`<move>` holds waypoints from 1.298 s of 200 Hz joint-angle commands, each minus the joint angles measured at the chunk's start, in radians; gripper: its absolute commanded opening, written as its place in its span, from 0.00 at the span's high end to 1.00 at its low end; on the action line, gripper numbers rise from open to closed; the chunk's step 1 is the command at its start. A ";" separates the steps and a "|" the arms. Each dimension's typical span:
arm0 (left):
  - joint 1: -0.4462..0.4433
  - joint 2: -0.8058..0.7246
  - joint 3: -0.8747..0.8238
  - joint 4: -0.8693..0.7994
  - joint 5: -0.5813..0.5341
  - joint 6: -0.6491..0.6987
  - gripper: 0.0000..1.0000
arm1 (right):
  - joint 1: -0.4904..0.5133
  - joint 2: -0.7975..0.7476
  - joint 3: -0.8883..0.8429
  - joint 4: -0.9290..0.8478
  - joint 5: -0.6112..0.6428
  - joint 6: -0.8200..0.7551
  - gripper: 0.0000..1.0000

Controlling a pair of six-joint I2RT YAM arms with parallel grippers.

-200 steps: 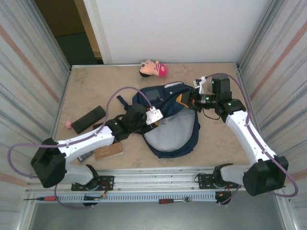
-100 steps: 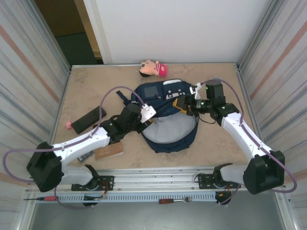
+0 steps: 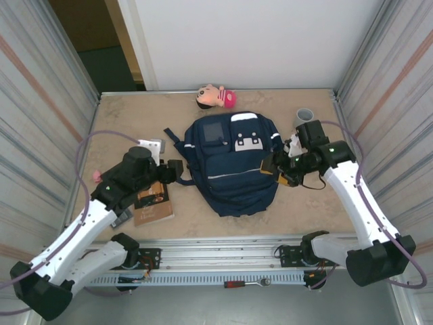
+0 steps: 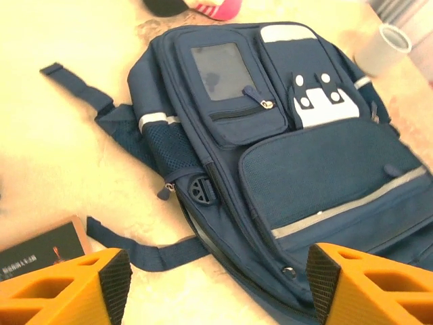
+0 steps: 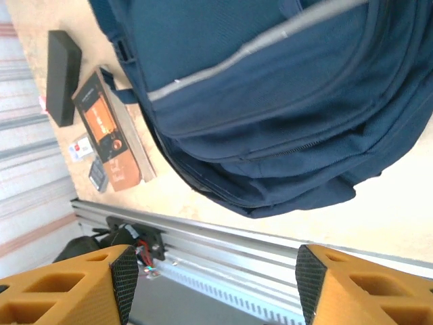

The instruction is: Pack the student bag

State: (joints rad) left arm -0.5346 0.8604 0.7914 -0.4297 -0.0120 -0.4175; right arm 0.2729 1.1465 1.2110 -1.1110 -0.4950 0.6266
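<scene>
Table: student bag flat; left fingers, right fingers spread, empty.

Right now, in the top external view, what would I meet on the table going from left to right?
small pink object → brown book → student bag → grey cup. The doll shares the bag's span from left to right, so it is left out.

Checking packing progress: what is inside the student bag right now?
Its contents are hidden: the student bag lies front up with its flap down. A book lies outside, beside it.
</scene>
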 commanded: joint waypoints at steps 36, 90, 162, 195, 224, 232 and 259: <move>-0.010 0.242 -0.023 0.166 0.180 -0.288 0.34 | -0.030 0.188 -0.057 0.271 0.089 -0.130 0.40; -0.091 0.613 0.004 0.353 0.171 -0.347 0.35 | -0.016 0.265 -0.342 0.635 0.121 -0.022 0.45; -0.072 0.526 0.046 0.103 0.055 -0.383 0.27 | 0.063 0.099 -0.359 0.568 0.213 -0.018 0.37; 0.034 0.307 0.007 -0.135 0.049 -0.439 0.22 | 0.153 -0.017 -0.226 0.447 0.326 -0.004 0.34; 0.223 0.102 -0.078 -0.302 0.077 -0.442 0.22 | 0.341 -0.003 -0.173 0.487 0.366 0.105 0.34; 0.298 0.056 -0.112 -0.329 0.111 -0.427 0.24 | 0.400 0.026 -0.162 0.517 0.369 0.135 0.35; 0.504 -0.036 -0.191 -0.373 0.168 -0.320 0.28 | 0.592 0.216 -0.106 0.661 0.362 0.209 0.37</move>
State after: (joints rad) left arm -0.1516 0.8696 0.6621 -0.6529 0.1032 -0.8211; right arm 0.7418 1.2095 1.0645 -0.5457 -0.1516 0.7322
